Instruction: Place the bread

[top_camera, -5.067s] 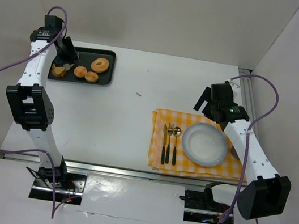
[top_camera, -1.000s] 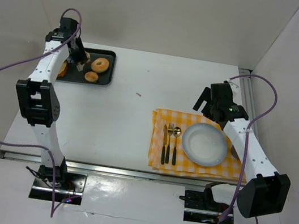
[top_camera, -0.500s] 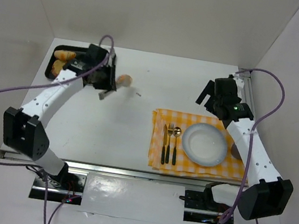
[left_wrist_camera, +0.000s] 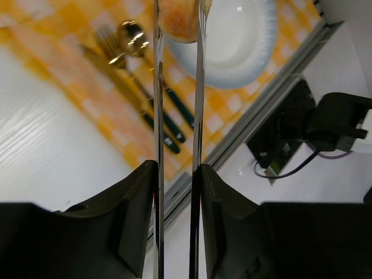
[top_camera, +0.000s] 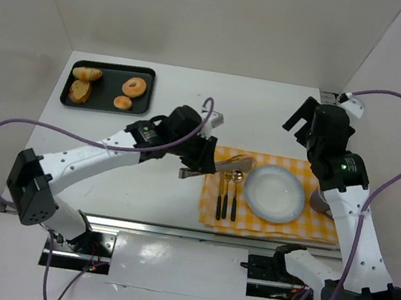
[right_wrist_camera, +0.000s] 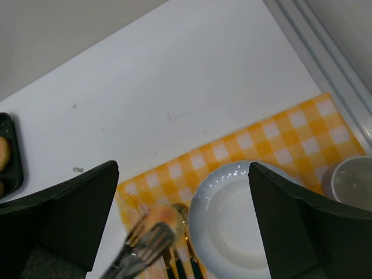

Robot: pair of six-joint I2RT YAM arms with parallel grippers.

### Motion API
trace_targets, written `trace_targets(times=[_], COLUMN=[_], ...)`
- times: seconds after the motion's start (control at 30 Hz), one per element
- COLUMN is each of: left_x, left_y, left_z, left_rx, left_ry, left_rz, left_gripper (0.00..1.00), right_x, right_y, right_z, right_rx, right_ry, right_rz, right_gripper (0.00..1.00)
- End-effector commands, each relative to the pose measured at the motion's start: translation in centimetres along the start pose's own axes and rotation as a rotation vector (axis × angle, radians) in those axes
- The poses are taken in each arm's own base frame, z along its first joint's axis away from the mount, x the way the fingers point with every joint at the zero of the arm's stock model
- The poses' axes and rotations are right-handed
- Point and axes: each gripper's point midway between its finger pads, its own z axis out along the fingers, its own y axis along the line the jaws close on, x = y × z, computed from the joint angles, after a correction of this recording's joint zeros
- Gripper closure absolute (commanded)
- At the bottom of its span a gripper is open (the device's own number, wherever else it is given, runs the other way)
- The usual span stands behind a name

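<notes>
1. A small golden bread roll (left_wrist_camera: 177,22) is pinched between the tips of metal tongs held by the left gripper (left_wrist_camera: 178,9). The tongs' two long, thin arms stand only narrowly apart, pressed against the roll's sides. The roll hangs in the air and rests on nothing.
2. The roll is above the left part of a yellow checked cloth (top_camera: 310,231), just left of a round white plate (top_camera: 274,194). The plate is bare, so it looks like the intended landing spot. By that reading only a short move to the right and a release remain.
3. A fork, knife and spoon (top_camera: 225,194) lie side by side on the cloth, left of the plate and almost under the roll. Holding the roll aloft probably lets it pass over them without a knock.
4. The right gripper (right_wrist_camera: 183,174) hovers beyond the far right of the cloth. Its fingers are spread wide with nothing between them, seemingly kept back to leave the plate free.
5. A pale cup (right_wrist_camera: 351,180) sits on the cloth just right of the plate.
6. A dark tray (top_camera: 104,108) sits in the far left corner of the table, well apart from the cloth. It holds several other baked pieces, apparently the supply the roll came from.
</notes>
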Motion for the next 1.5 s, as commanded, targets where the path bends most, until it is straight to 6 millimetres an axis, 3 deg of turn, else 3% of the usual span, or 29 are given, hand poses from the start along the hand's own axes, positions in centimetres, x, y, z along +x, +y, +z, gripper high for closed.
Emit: trace_targets(times=[0.0, 0.07, 0.17, 0.33, 0.4, 0.43, 0.53, 0.63, 0.83, 1.0, 1.07, 1.1, 1.13, 1.23, 1.27, 1.43, 1.47], left_x=[-3.0, -2.7, -2.4, -1.6, -1.2, -0.6, -0.3, 0.3, -1.4, -2.0, -1.7, -2.4, -2.0, -2.9, -2.8, -4.1, -4.9], left_y=[-4.7, -7.2, -9.1, -9.7, -10.2, -10.1, -10.9, -11.3, -12.3, -11.5, -9.9, -9.8, -7.7, -5.1, -2.2, 5.4, 8.1], left_z=[2.0, 4.1, 6.3, 10.7, 11.6, 12.7, 13.4, 13.6, 10.1, 7.9, 7.0, 5.3, 5.0, 2.1, 1.5, -2.8, -4.3], left_rx=[0.098, 0.153, 0.185, 0.197, 0.214, 0.226, 0.262, 0.272, 0.280, 0.212, 0.139, 0.123, 0.042, -0.028, -0.119, -0.303, -0.353], left_ry=[-0.081, -0.060, -0.046, 0.001, 0.009, 0.030, 0.075, 0.097, 0.044, 0.023, 0.011, -0.029, -0.031, -0.072, -0.066, -0.116, -0.150], left_rz=[0.051, 0.083, 0.109, 0.118, 0.125, 0.124, 0.121, 0.125, 0.164, 0.178, 0.182, 0.184, 0.172, 0.143, 0.125, 0.045, 0.006], left_gripper=[0.83, 0.84, 0.84, 0.84, 0.77, 0.65, 0.48, 0.40, 0.31, 0.34, 0.37, 0.37, 0.38, 0.38, 0.38, 0.39, 0.39], right_x=[-2.8, -3.1, -3.4, -3.7, -4.1, -4.1, -4.2, -4.2, -4.2, -3.8, -3.6, -3.5, -3.5, -3.2, -3.3, -3.0, -3.0], right_y=[-0.9, -1.0, -1.6, -2.7, -3.0, -3.0, -3.2, -3.2, -3.2, -2.9, -3.1, -3.0, -3.0, -2.8, -2.5, -2.0, -2.0], right_z=[-2.1, -2.7, -3.2, -4.2, -4.7, -4.7, -4.7, -4.7, -4.7, -4.2, -4.4, -4.1, -4.1, -3.9, -3.9, -3.4, -3.4], right_rx=[0.026, 0.020, 0.037, 0.073, 0.078, 0.078, 0.088, 0.088, 0.088, 0.083, 0.082, 0.082, 0.082, 0.073, 0.060, 0.037, 0.037], right_ry=[-0.072, -0.082, -0.092, -0.099, -0.111, -0.111, -0.116, -0.116, -0.116, -0.104, -0.104, -0.104, -0.104, -0.098, -0.100, -0.099, -0.099], right_rz=[0.007, 0.012, 0.013, -0.001, 0.004, 0.004, -0.005, -0.005, -0.005, -0.010, -0.010, -0.010, -0.010, -0.002, 0.002, 0.017, 0.017], right_gripper=[0.00, 0.00, 0.00, 0.00, 0.00, 0.00, 0.00, 0.00, 0.00, 0.00, 0.00, 0.00, 0.00, 0.00, 0.00, 0.00, 0.00])
